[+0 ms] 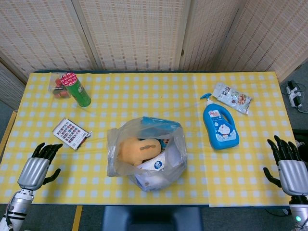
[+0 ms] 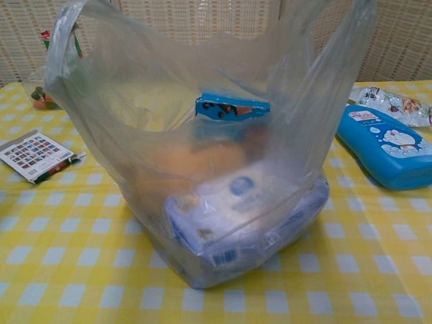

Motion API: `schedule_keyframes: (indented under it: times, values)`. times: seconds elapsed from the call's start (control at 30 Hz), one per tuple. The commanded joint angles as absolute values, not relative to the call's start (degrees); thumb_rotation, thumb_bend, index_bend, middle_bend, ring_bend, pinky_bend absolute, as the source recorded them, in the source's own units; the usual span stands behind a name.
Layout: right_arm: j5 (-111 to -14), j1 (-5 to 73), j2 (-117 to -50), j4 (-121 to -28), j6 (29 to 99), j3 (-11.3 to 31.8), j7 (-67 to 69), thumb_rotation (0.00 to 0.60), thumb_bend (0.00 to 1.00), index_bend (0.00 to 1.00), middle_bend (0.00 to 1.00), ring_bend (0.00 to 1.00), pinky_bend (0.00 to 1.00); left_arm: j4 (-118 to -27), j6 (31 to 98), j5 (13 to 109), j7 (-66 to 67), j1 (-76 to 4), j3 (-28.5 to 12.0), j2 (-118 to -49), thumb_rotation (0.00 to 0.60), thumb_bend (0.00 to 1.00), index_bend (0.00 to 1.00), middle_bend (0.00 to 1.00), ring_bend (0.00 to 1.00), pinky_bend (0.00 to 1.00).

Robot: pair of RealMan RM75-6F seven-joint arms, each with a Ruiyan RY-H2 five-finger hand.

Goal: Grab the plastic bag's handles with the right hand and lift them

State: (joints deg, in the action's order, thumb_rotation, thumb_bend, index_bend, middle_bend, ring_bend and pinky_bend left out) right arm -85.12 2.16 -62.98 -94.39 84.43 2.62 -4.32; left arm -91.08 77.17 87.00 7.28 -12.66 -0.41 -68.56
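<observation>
The plastic bag (image 1: 147,154) stood at the near middle of the desk (image 1: 144,96), its mouth open upward, and I could see one handle (image 2: 57,40) looped up at its left and the other side rising at the right in the chest view. Inside it lay an orange-tan soft item (image 1: 137,149), a white and blue pack (image 2: 236,209) and a blue box (image 1: 161,126) at the far side of the bag. My right hand (image 1: 288,166) hung well to the right of the bag, off the desk's near right corner, fingers (image 1: 281,147) spread and holding nothing. My left hand (image 1: 37,166) sat well to the left of the bag at the near left edge, fingers apart and empty too. A blue pump bottle (image 1: 220,126) lay to the right of the bag, a snack packet (image 1: 232,97) beyond it. A printed card pack (image 1: 70,133) lay left of the bag, and a green can (image 1: 76,89) stood far left beside a small clear packet (image 1: 57,85).
</observation>
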Motion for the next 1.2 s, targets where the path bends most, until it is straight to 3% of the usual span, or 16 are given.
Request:
schedule_keyframes:
  times: [0.03, 0.43, 0.9, 1.2]
  values:
    - [-90.31, 3.49, -61.69, -93.66, 83.13, 0.88, 3.79, 0.600, 0.37, 0.00, 0.00, 0.00, 0.00, -91.14, 77.51, 87.08, 7.12, -12.50, -0.43, -68.44, 0.600, 0.38, 0.14, 0.20, 0.17, 0.11]
    - [-109.12, 11.72, -58.57, -94.32, 82.31, -2.72, 14.72, 0.600, 0.28, 0.00, 0.00, 0.00, 0.00, -91.62, 77.69, 87.71, 7.51, -12.50, -0.15, -68.61, 0.600, 0.38, 0.14, 0.20, 0.17, 0.11]
    - [-109.54, 23.69, -57.91, -101.38, 70.53, -0.80, 18.66, 0.600, 0.27, 0.00, 0.00, 0.00, 0.00, -91.76, 78.90, 88.13, 6.05, -12.10, -0.34, -67.80, 0.600, 0.38, 0.14, 0.20, 0.17, 0.11]
    - [-110.68, 28.48, -59.28, -103.79, 68.24, -0.49, 20.88, 0.600, 0.26, 0.00, 0.00, 0.00, 0.00, -91.75, 79.12, 88.20, 5.52, -12.01, -0.43, -67.52, 0.600, 0.38, 0.14, 0.20, 0.17, 0.11]
